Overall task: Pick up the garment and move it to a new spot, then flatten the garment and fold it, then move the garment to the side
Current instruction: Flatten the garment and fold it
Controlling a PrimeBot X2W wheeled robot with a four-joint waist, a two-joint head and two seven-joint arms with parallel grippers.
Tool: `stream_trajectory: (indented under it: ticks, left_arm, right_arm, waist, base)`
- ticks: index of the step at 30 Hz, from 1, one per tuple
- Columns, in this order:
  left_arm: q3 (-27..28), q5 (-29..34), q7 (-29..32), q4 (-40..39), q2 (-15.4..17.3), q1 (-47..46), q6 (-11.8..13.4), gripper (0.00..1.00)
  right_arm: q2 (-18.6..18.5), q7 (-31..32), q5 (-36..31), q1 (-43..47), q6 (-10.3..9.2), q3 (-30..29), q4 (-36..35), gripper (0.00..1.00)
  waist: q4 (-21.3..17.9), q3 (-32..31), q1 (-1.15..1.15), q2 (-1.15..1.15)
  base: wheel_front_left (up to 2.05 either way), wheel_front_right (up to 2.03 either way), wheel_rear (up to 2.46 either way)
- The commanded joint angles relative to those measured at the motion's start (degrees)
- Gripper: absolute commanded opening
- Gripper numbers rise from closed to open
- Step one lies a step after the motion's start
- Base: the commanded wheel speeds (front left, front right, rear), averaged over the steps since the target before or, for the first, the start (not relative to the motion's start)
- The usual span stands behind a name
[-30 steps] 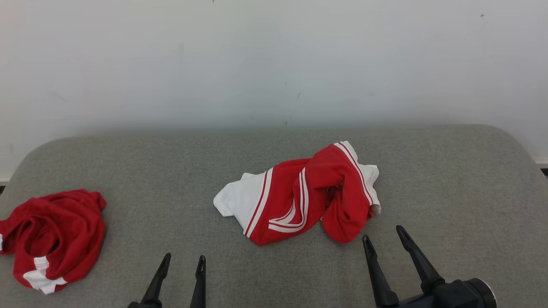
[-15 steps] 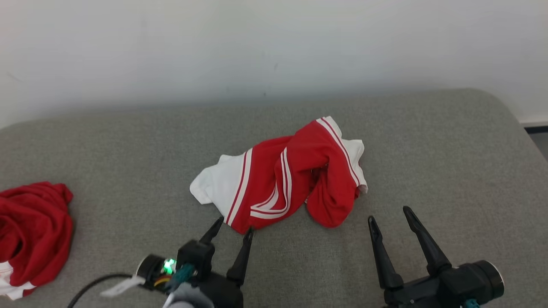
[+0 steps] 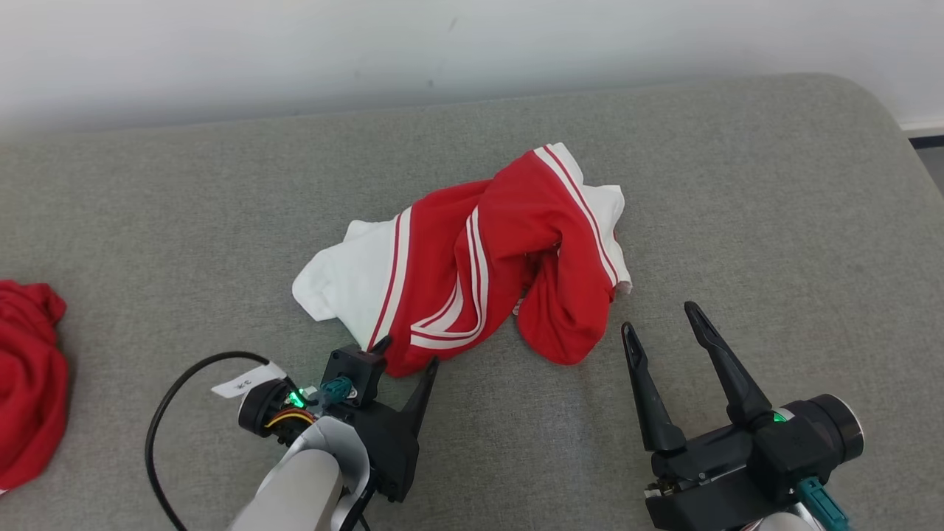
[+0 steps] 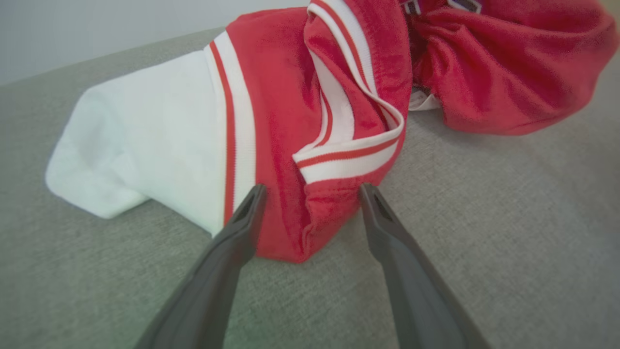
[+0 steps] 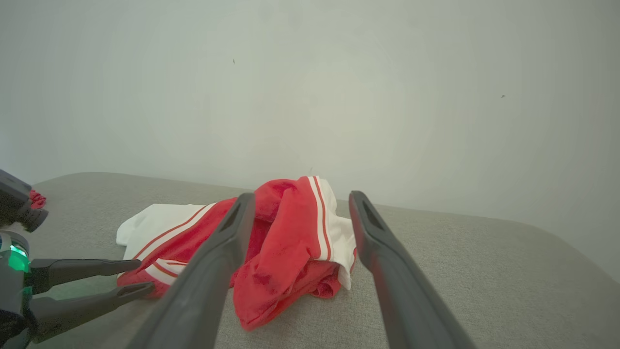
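Observation:
The garment [image 3: 472, 258] is a crumpled red and white piece with striped trim, lying mid-way across the grey cushioned surface [image 3: 774, 184]. My left gripper [image 3: 407, 354] is open at the garment's near edge. In the left wrist view, the left gripper [image 4: 312, 189] has a red corner of the garment [image 4: 281, 97] between its spread fingers, which have not closed on it. My right gripper [image 3: 659, 318] stands open just right of the garment's red lobe, apart from it. The right wrist view looks past the open right gripper [image 5: 301, 196] to the garment [image 5: 290, 242].
A second crumpled red garment [image 3: 29, 383] lies at the far left edge. A black cable and white tag [image 3: 243, 380] hang off my left wrist. A pale wall [image 3: 472, 44] runs behind the surface, whose right end curves away [image 3: 885, 118].
The head camera has tipped downward, shifting the whole picture. My left arm has reached forward until its fingers straddle the garment's near corner. The right gripper has edged forward slightly.

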Motion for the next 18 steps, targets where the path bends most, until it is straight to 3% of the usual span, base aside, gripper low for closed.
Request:
stream_trajectory:
  ticks: [1, 8, 9, 10, 12, 18]
  left_arm:
    - [-0.4, -0.1, 0.0, 0.4, 0.2, -0.7, 0.1, 1.00]
    - [-5.6, -3.6, -0.1, 3.5, 1.0, -3.6, 0.1, 1.00]
    - [-6.2, -3.9, -0.7, 3.6, 1.2, -4.0, 0.1, 0.83]
    - [-6.6, -4.4, -1.0, 3.8, 1.2, -4.2, 0.1, 0.36]
    - [-7.3, -5.3, -1.8, 3.8, 1.1, -4.6, 0.1, 0.00]
    - [-9.5, -10.4, -1.5, 2.6, 0.5, -4.9, 0.1, 0.00]
  right_arm:
    - [-0.2, -0.1, 0.2, -0.3, -0.12, 0.0, -0.2, 1.00]
    - [-0.1, -0.1, 0.0, -0.1, -0.12, -0.4, -0.6, 1.00]
    - [0.0, -0.1, 0.0, -0.1, -0.12, -0.4, -0.6, 1.00]
    - [0.1, -0.1, 0.0, -0.1, -0.12, -0.3, -0.6, 1.00]
    - [0.2, -0.1, 0.0, 0.1, -0.12, -0.3, -0.5, 1.00]
    - [0.5, -0.1, 0.3, 0.4, -0.12, 0.1, 0.0, 1.00]
  waist:
    - [-0.8, 0.7, -0.02, -0.01]
    - [-1.5, 1.5, -0.02, -0.01]
    - [-1.6, 1.5, -0.02, -0.01]
    - [-1.6, 1.5, -0.02, -0.01]
    - [-1.7, 1.3, -0.02, -0.01]
    - [-2.2, 0.0, -0.02, -0.01]
  base:
    - [0.00, 0.00, 0.00]
    - [0.00, 0.00, 0.00]
    - [0.00, 0.00, 0.00]
    - [0.00, 0.00, 0.00]
    - [0.00, 0.00, 0.00]
    - [0.00, 0.00, 0.00]
